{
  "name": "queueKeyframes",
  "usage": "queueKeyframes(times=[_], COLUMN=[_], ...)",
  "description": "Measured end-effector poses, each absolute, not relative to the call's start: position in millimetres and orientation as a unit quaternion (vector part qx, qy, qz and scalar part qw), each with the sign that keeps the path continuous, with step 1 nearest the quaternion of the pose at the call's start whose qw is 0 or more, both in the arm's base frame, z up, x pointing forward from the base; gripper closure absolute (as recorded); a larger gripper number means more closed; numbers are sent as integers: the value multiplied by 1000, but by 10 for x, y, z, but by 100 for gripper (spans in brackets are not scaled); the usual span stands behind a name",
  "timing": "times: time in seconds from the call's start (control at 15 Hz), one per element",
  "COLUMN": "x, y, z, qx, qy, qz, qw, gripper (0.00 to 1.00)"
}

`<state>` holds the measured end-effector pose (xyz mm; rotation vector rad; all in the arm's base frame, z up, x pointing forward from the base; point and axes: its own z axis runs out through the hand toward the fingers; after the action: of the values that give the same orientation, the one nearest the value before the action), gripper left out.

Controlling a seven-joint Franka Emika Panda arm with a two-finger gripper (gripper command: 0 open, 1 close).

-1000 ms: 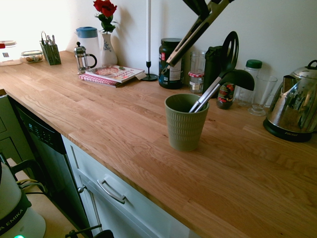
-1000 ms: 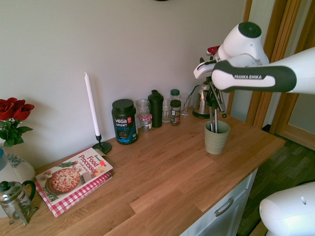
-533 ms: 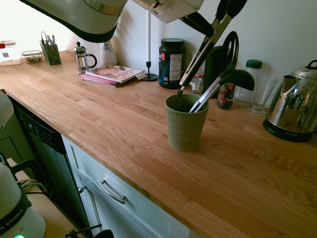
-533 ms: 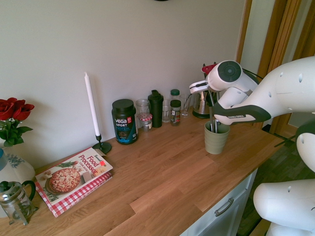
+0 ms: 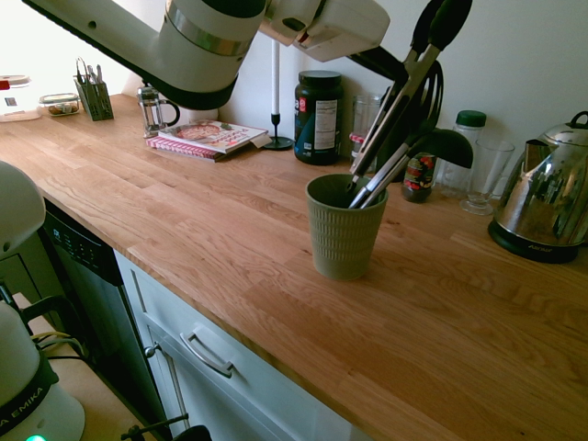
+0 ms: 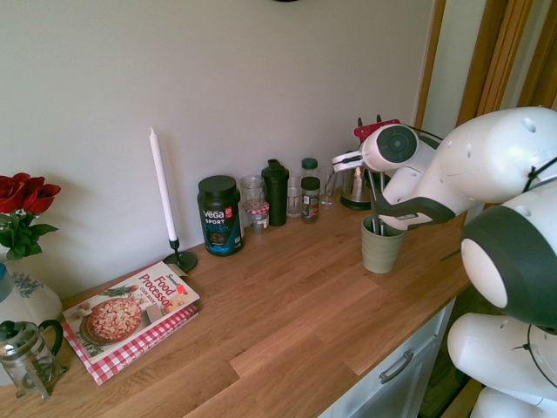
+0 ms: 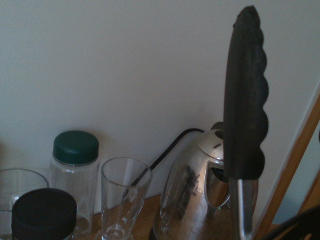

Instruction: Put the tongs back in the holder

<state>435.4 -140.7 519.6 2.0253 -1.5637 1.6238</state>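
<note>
The tongs (image 5: 397, 101) are long and slim, with two silver metal arms and black rounded tips (image 7: 245, 95), and they stand tilted with the black tips up and the lower end already inside the mouth of the holder (image 5: 344, 230). The holder is an olive-green ribbed cup, tapered and upright, and it stands on the wooden counter with other utensils inside it.

wall (image 6: 218, 78): plain off-white, behind the gripper
worktop (image 5: 230, 230): oiled wood, below the gripper
cabinets (image 5: 230, 386): white, metal handle (image 5: 206, 354)
door frame (image 6: 487, 52): wood, beside the gripper
light: bright daylight
</note>
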Motion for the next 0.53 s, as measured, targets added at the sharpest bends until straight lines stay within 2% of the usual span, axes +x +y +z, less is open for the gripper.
queueKeyframes(times=[0.53], x=[4370], y=[-1252], z=[4710], qx=[687], qy=[-518], qz=[508], qw=[46], gripper=[100])
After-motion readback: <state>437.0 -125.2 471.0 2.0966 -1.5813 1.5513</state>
